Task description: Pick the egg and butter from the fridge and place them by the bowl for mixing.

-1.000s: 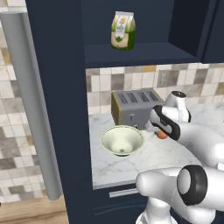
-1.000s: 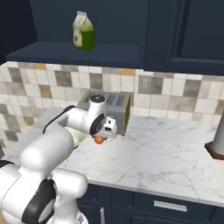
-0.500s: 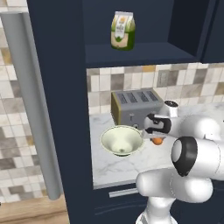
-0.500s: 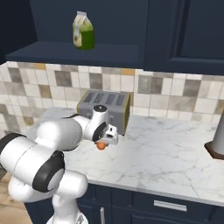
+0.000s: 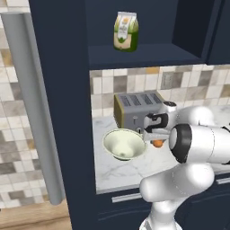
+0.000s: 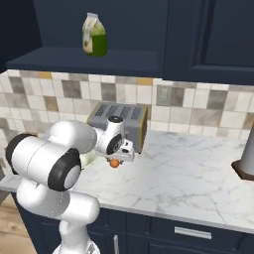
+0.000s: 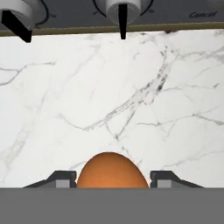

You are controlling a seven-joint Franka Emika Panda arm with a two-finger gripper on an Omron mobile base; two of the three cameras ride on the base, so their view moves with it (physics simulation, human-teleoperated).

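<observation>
The gripper (image 7: 112,181) has the egg (image 7: 112,171) between its fingertips, low over the marble counter (image 6: 198,173), though whether they still pinch it I cannot tell. Just left sits the bowl (image 5: 124,144); behind stands the toaster (image 5: 137,108), with open counter rightward.

The egg (image 5: 157,143) is low over the counter (image 5: 130,168) between bowl (image 5: 124,144) and toaster (image 5: 137,109).

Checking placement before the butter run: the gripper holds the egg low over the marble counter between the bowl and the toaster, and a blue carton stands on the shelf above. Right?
Not quite: the carton on the shelf is green, as the left base view shows. The gripper does hold the egg low over the counter, between bowl and toaster.
</observation>
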